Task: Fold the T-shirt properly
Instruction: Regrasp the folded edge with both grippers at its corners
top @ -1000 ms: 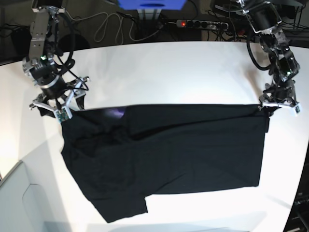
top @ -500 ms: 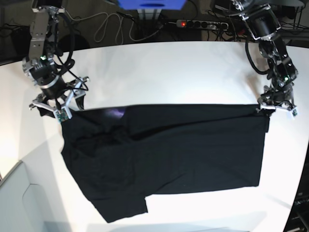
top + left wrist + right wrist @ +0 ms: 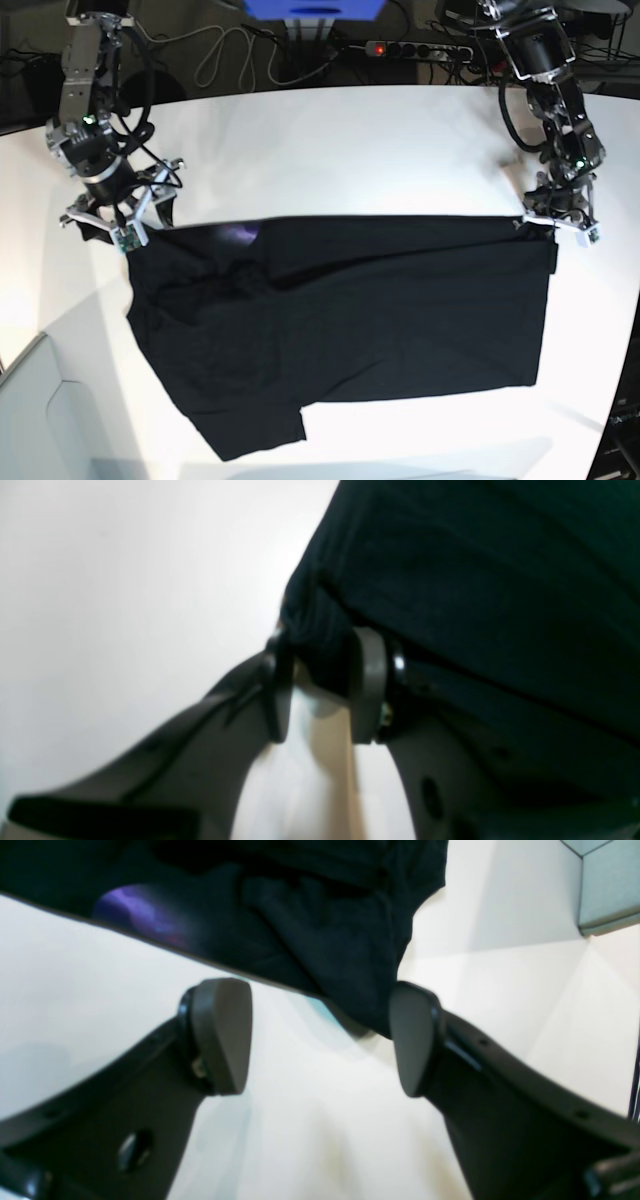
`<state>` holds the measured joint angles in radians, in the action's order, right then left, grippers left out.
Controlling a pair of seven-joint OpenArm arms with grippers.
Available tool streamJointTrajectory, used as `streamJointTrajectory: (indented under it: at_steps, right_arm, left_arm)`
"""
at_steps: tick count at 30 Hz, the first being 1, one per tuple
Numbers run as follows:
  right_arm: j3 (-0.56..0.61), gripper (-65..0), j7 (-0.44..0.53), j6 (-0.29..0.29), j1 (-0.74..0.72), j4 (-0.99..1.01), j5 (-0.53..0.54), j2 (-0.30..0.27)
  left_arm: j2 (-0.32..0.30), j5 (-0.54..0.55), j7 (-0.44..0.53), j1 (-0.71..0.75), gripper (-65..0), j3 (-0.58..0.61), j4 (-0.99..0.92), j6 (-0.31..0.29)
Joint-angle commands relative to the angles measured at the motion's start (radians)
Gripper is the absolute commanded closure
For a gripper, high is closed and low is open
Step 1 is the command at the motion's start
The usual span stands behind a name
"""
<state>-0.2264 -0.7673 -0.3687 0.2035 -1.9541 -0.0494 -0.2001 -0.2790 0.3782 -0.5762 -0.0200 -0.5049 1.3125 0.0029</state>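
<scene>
Right hand [image 3: 128, 222] sits at the far-left top corner of the T-shirt [image 3: 350, 310] in the base view. Its wrist view shows the 2 pads spread wide with bare bench between them; a bunched black corner of cloth hangs just in front, touching the inner edge of one pad [image 3: 412, 1037] but not pinched. A purple patch of print shows along the folded edge there.

The T-shirt lies flat on the white bench [image 3: 350, 150], already folded along its top edge, plain black side up. Below that edge the body spreads wide, and 1 sleeve juts out at the lower left.

Left hand [image 3: 320, 680] is at the top-right corner of the T-shirt. Its pads stand narrow, with a wad of black fabric clamped between them.

Handling judgement: cloth looks soft, light and limp. It will sag and drag on the bench unless carried from 2 corners at once, and a thin pinch may slip. Best hold seems to be the doubled hem or corner, where layers give the pads more to bite. The right hand would need a fresh grip on its corner.
</scene>
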Motion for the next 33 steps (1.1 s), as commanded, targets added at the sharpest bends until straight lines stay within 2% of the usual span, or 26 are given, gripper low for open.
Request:
streamJointTrajectory:
  at_steps: [1,4,7,16,23,31,33]
  right_arm:
    - [-0.006,-41.8,0.018,-0.008,-0.008,-0.018,0.004,-0.012]
    - [-0.006,-41.8,0.018,-0.008,-0.009,-0.018,0.004,-0.012]
    - [-0.006,-41.8,0.018,-0.008,-0.014,-0.015,0.004,-0.012]
    - [-0.008,-42.1,0.019,-0.008,-0.036,0.005,0.003,-0.014]
    - [-0.047,-42.2,0.015,-0.008,-0.135,0.186,0.003,-0.014]
    - [-0.047,-41.1,0.025,-0.008,-0.240,0.384,0.004,-0.054]
    - [-0.046,-37.2,0.025,-0.008,-0.260,0.413,0.004,-0.075]
  left_arm:
    - [-0.016,0.005,0.020,-0.013,-15.8,-0.004,-0.003,-0.002]
    - [-0.019,0.006,0.020,-0.014,-11.1,-0.005,-0.044,-0.002]
    - [-0.021,0.008,0.022,-0.014,0.0,-0.005,-0.049,-0.002]
    - [-0.019,0.012,0.020,0.015,0.0,-0.005,-0.032,-0.002]
    - [-0.021,0.011,0.020,0.050,0.0,-0.005,0.029,-0.002]
    - [-0.024,0.006,0.020,0.050,0.0,-0.005,0.023,-0.002]
    - [-0.024,0.006,0.020,0.050,0.0,-0.005,0.026,-0.002]
